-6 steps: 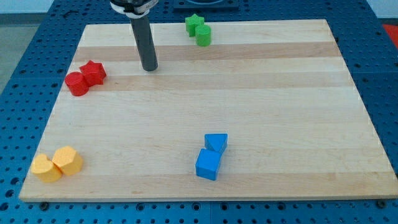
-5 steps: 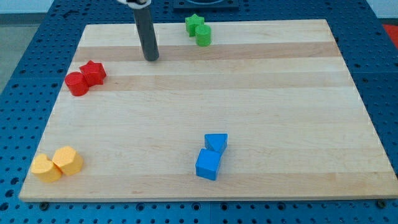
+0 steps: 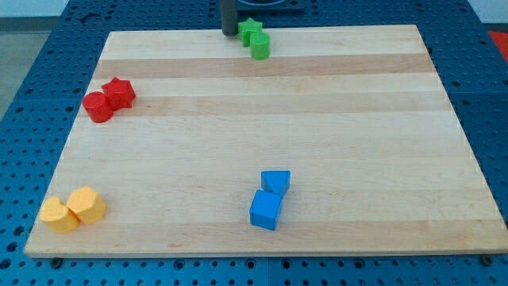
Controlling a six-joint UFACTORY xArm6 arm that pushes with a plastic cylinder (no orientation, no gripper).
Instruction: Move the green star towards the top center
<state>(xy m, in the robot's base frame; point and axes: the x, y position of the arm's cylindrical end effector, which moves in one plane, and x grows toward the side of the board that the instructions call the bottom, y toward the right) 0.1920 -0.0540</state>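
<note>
The green star (image 3: 249,30) sits at the top centre edge of the wooden board (image 3: 317,119), touching a green cylinder (image 3: 260,46) just below and to its right. My tip (image 3: 228,33) stands at the board's top edge, just left of the green star, very close to it; I cannot tell whether it touches. Only the rod's lower part shows.
A red star (image 3: 120,92) and red cylinder (image 3: 98,107) sit at the left. Two yellow blocks (image 3: 74,210) lie at the bottom left. A blue triangle (image 3: 276,182) and blue cube (image 3: 266,210) lie at the bottom centre.
My tip has moved up and to the right, from the upper-left part of the board to just beside the green star. No block has moved.
</note>
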